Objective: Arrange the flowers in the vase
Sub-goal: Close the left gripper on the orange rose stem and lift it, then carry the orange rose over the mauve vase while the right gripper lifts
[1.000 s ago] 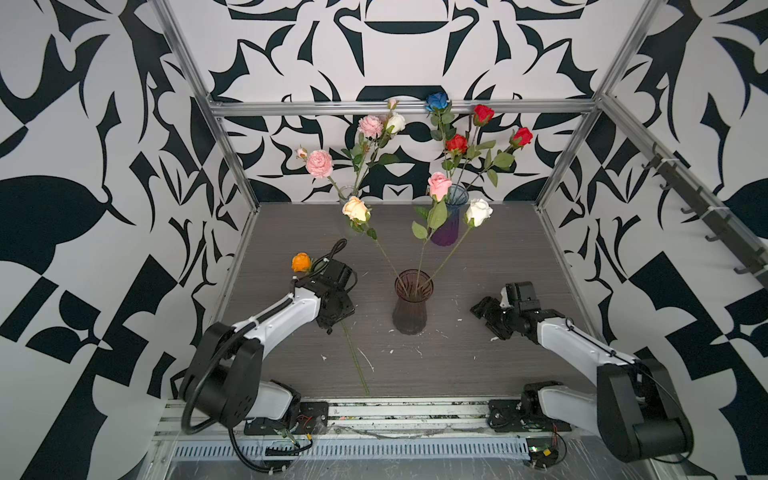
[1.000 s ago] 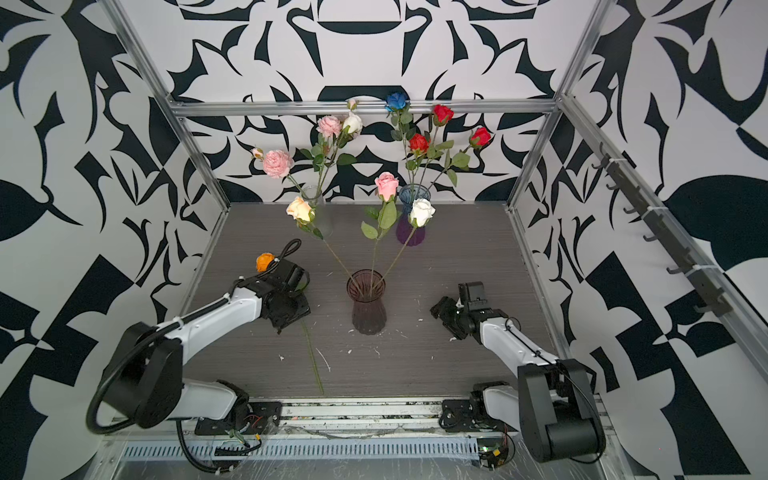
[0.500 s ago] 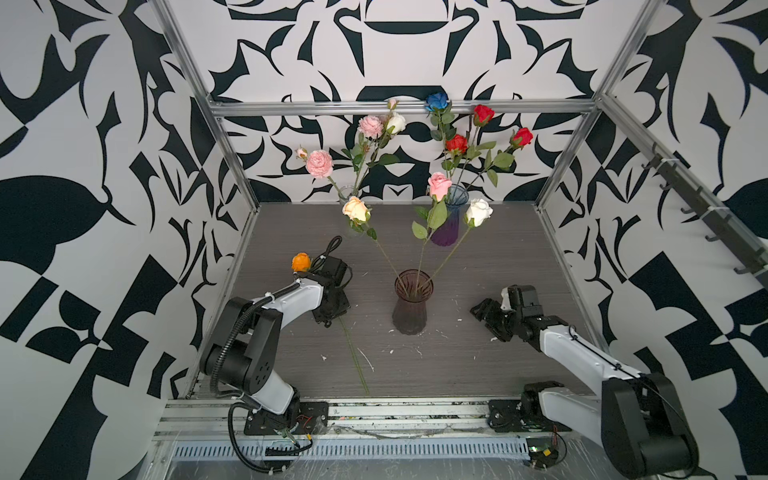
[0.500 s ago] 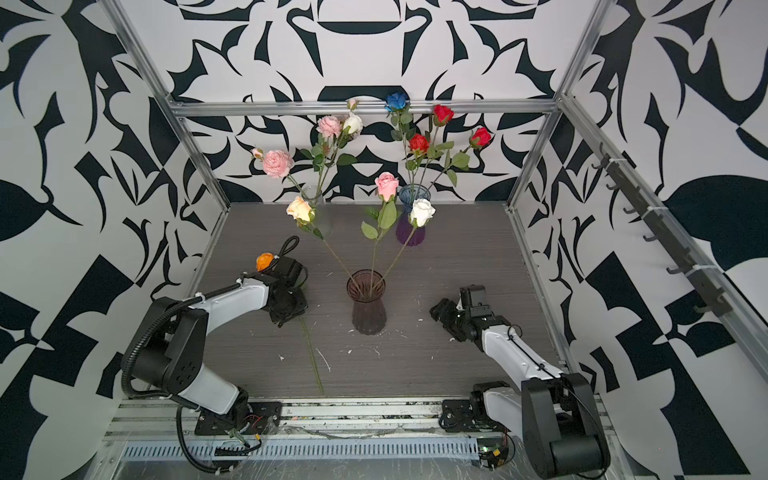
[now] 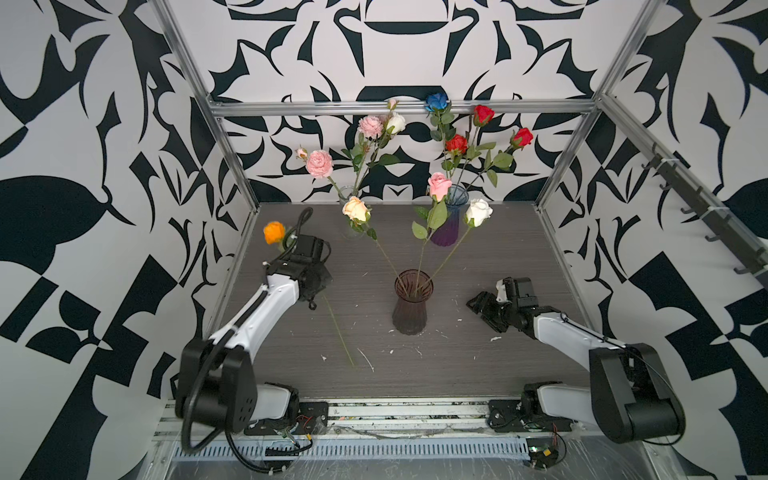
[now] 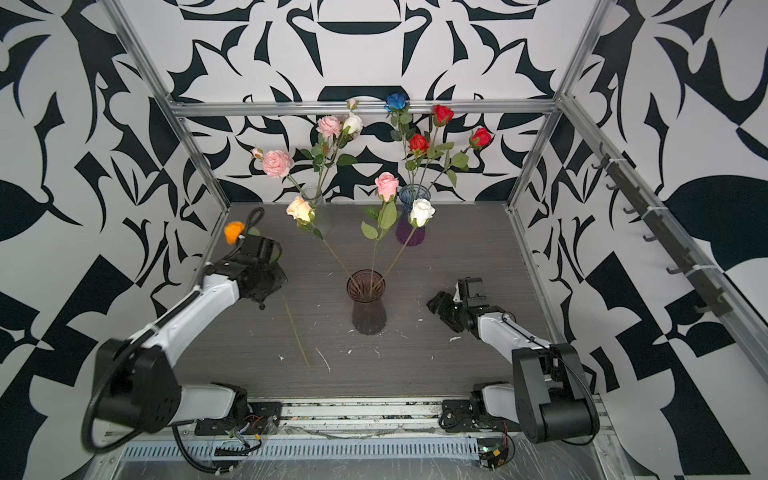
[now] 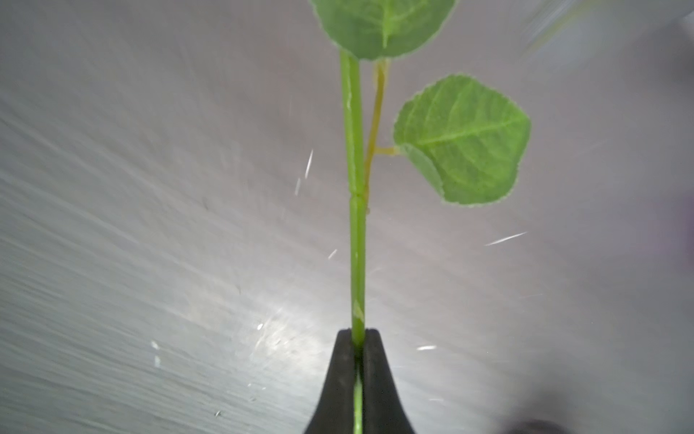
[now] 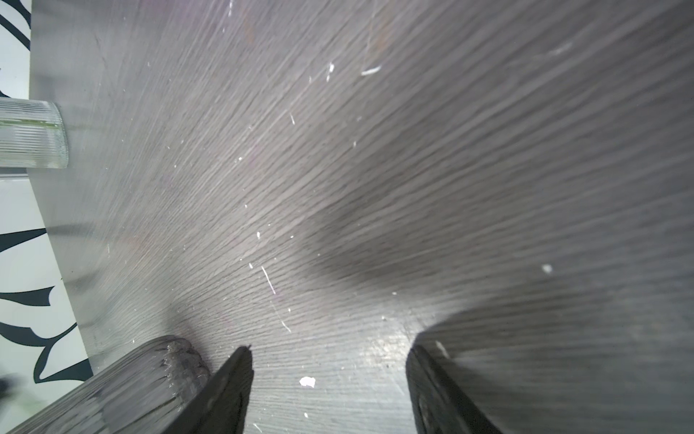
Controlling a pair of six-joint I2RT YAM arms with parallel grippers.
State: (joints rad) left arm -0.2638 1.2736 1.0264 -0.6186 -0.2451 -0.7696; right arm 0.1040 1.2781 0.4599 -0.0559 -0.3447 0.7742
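Note:
A dark smoky vase (image 5: pixel 409 307) (image 6: pixel 366 301) stands mid-table and holds a peach rose (image 5: pixel 356 209), a pink rose (image 5: pixel 439 185) and a white rose (image 5: pixel 478 212). Left of it, my left gripper (image 5: pixel 313 291) (image 7: pixel 358 338) is shut on the green stem (image 7: pixel 356 244) of an orange flower (image 5: pixel 274 232) (image 6: pixel 234 232). The orange head rises beyond the wrist. The stem's lower end (image 5: pixel 340 332) slants down to the table in front. My right gripper (image 5: pixel 482 309) (image 8: pixel 330 360) hovers low to the right of the vase, open and holding nothing.
At the back, a clear vase (image 5: pixel 351 195) holds pink and white blooms, and a purple-blue vase (image 5: pixel 449 220) holds red and blue roses. Metal frame posts (image 5: pixel 232 166) and patterned walls close in the table. White flecks lie scattered on the grey tabletop (image 5: pixel 457 365).
My left gripper has closed on the orange flower's stem and lifted it, so the orange head now stands higher and further left. The right arm has barely moved.

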